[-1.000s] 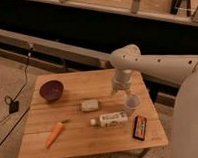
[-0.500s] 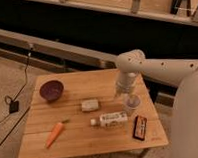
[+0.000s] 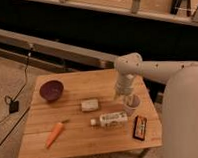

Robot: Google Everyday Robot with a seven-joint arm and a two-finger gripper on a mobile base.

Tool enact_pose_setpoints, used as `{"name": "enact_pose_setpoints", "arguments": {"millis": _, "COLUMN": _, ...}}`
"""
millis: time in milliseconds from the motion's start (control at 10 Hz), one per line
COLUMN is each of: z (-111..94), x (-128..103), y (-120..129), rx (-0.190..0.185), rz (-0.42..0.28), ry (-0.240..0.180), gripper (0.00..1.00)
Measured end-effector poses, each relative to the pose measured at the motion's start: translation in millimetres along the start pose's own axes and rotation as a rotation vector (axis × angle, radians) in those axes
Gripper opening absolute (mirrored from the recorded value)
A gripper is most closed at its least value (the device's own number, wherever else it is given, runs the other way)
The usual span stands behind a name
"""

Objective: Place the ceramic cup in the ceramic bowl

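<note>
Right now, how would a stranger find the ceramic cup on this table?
Look at the wooden table, at its right side, next to the labelled white package. The ceramic cup stands there, directly under the gripper. It is the only small, white, round thing.

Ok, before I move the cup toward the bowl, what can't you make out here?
Camera view, the only angle:
The gripper is at the ceramic cup rim; it is still open, so it is not yet holding the cup.
Cup interior: too blurred to make out.
Label on the lying white bottle: too small to read.
The dark flat item near the right front corner of the table: too blurred to identify.
</note>
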Motion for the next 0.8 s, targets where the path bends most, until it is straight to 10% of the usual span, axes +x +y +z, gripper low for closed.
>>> {"name": "enact_pose_setpoints", "arguments": {"millis": 500, "z": 2.2, "x": -4.5, "y": 7.4, "rx": 0.012, "rz": 0.007, "ry": -0.002, "gripper": 0.04}}
{"name": "enact_pose_setpoints", "arguments": {"millis": 800, "z": 0.7, "x": -6.7, "y": 8.6, "rx": 0.013, "rz": 0.005, "ry": -0.009, "gripper": 0.00}}
